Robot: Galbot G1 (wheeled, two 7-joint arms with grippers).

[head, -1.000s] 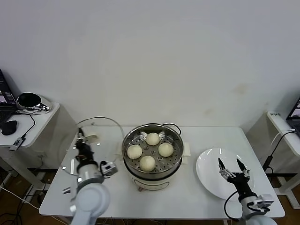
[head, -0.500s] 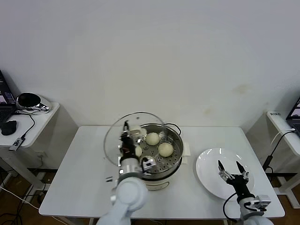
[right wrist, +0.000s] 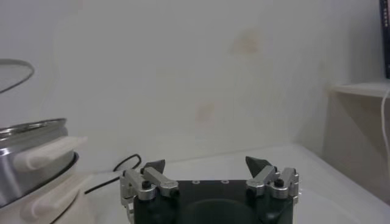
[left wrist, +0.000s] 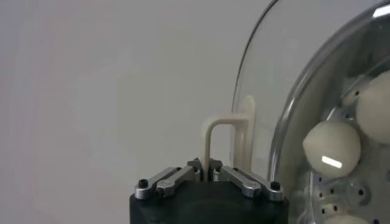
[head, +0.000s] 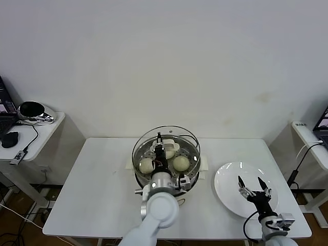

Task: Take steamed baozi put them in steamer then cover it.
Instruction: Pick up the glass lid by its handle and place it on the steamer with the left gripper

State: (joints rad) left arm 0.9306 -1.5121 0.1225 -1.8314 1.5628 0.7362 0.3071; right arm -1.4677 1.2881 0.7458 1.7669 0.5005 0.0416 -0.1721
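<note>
The left claw (head: 160,139), clamped on the cover (head: 166,146) handle, has carried it from the table's left side to above the steamer (head: 166,171); lowering remains. Right claw (head: 251,183) idles wide open over the plate (head: 225,197).

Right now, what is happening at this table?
The left gripper is shut on the handle of the cover and holds this glass lid over the steamer, not yet clearly seated on it. The steamed baozi are already inside on the perforated tray. The right gripper is open and waits above the white plate, holding nothing.
</note>
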